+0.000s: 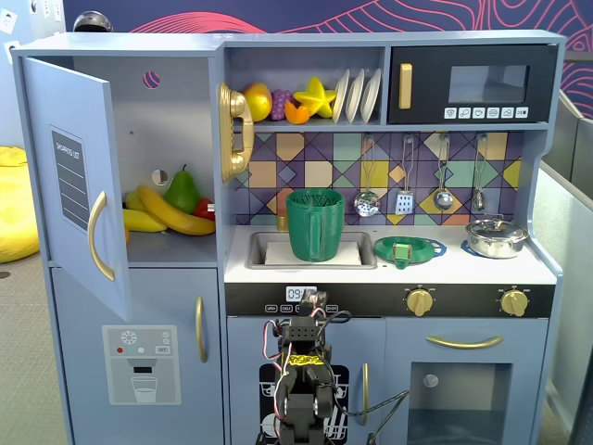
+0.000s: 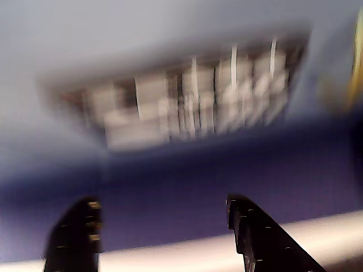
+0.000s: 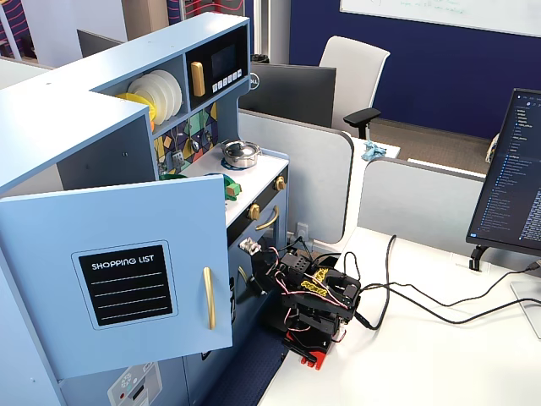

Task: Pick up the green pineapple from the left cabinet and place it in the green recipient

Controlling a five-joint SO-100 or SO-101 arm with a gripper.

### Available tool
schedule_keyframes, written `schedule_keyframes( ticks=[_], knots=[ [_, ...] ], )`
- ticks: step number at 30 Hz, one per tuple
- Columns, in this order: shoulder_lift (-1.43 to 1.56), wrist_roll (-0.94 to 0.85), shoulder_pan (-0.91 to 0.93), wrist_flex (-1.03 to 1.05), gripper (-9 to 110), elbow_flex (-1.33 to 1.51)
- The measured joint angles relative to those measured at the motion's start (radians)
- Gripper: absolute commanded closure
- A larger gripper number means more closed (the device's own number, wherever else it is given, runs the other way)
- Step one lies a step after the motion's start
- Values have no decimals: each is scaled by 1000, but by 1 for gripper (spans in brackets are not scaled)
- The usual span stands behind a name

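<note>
Reading "SHOPPING LIST", the left cabinet (image 3: 127, 271) door hangs open; the blurred claw (image 2: 164, 238) seems spread, empty.

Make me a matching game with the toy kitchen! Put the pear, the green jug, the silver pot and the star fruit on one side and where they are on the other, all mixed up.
Things:
1. pear
2. green jug
3. silver pot
4. star fruit

Places:
A. top shelf beside the plates
B. in the sink
C. open left cabinet, with the bananas
D. counter, right end

Pairs: 1-C, 2-B, 3-D, 4-A
</note>
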Motion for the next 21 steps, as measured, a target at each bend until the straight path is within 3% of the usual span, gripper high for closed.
schedule_keyframes(
  ticks=[8, 21],
  knots=[
    [14, -12, 6, 245, 94, 0],
    [18, -80, 28, 278, 93, -5]
  ],
)
